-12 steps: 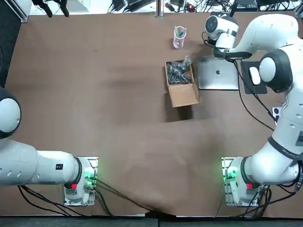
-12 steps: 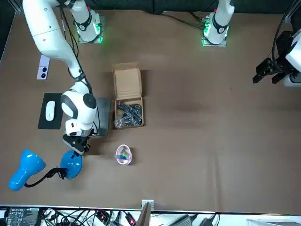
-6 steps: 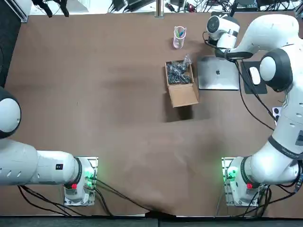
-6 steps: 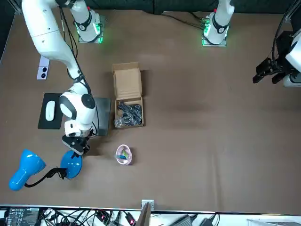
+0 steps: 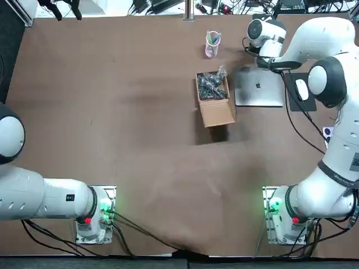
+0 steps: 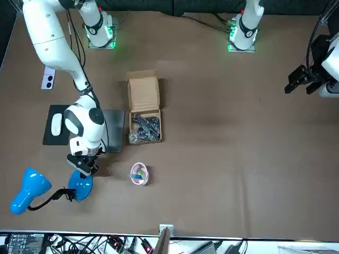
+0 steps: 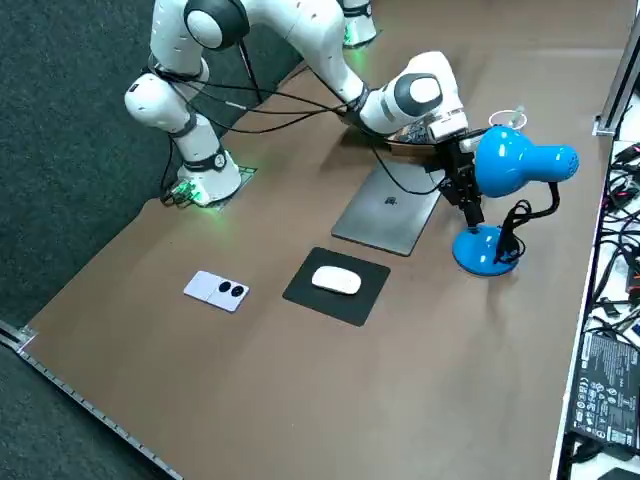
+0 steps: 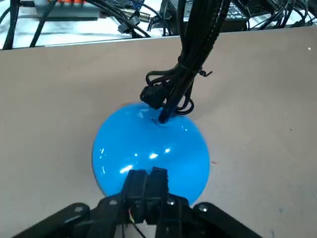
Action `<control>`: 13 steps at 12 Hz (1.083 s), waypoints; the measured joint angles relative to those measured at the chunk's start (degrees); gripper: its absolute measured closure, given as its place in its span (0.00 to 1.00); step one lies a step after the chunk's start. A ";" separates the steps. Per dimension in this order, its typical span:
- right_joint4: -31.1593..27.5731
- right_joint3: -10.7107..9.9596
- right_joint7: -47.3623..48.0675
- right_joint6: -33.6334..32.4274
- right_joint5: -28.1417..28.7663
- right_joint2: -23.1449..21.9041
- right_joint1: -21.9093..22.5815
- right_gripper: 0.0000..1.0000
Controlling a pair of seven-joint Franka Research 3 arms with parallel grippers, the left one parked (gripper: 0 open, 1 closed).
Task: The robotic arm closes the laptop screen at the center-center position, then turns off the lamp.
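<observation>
- The laptop (image 5: 258, 87) lies shut, so the lamp step is in hand.
- The right pincer (image 8: 147, 176), closed and empty, hovers above the lamp base (image 8: 148, 141); next it probably presses down.

One laptop (image 5: 258, 87), one lamp (image 7: 520, 165), one cardboard box (image 5: 217, 112), one cup (image 5: 212, 46), one mouse (image 7: 336, 281), one mouse pad (image 7: 350, 305), one white two-button device (image 7: 217, 290), and one pincer (image 8: 147, 174) over the lamp's base.

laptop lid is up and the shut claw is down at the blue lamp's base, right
Not quite: the laptop is closed, its lid lying flat, as the top view shows. The rest holds: the shut right claw is down at the blue lamp's base.
</observation>
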 joint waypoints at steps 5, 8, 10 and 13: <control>0.31 -0.01 0.00 0.71 -0.01 0.35 -0.42 0.98; 0.45 -0.01 0.23 0.93 -0.01 0.50 -0.56 0.98; 0.54 -0.01 0.56 1.15 -0.01 0.72 -0.59 0.98; 0.54 0.00 1.21 1.87 -0.01 1.01 -0.60 0.98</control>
